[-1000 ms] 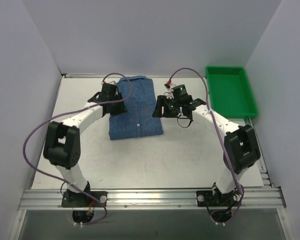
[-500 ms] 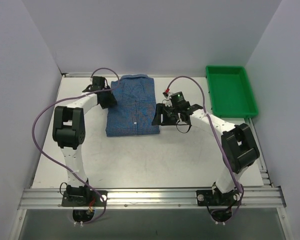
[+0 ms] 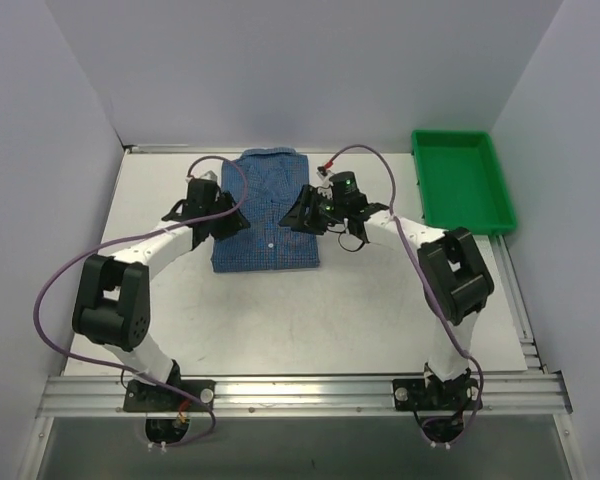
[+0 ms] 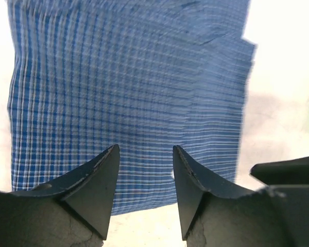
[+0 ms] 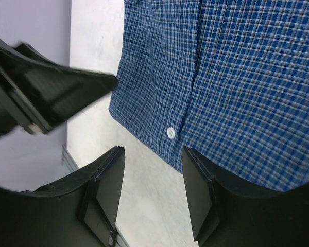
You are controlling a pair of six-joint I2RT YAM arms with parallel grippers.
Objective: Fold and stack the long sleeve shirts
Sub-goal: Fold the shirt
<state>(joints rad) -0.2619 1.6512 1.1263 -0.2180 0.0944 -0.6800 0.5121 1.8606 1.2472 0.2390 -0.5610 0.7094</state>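
The blue checked long sleeve shirt (image 3: 267,210) lies folded into a rectangle at the back middle of the table, collar toward the far wall. It fills the left wrist view (image 4: 129,92) and the right wrist view (image 5: 237,77), where a white button shows. My left gripper (image 3: 235,222) is open and empty over the shirt's left edge; its jaws (image 4: 144,170) stand apart above the cloth. My right gripper (image 3: 298,212) is open and empty at the shirt's right side; its jaws (image 5: 152,175) stand apart over the shirt's near edge and the bare table.
A green tray (image 3: 463,182) stands at the back right of the white table (image 3: 280,320). Grey walls close in the left, back and right. Purple cables loop off both arms. The left arm's body shows in the right wrist view (image 5: 36,98).
The left gripper moved from the shirt's upper left edge down and inward. The right gripper moved left onto the shirt's right side. The shirt stayed where it was half a second ago.
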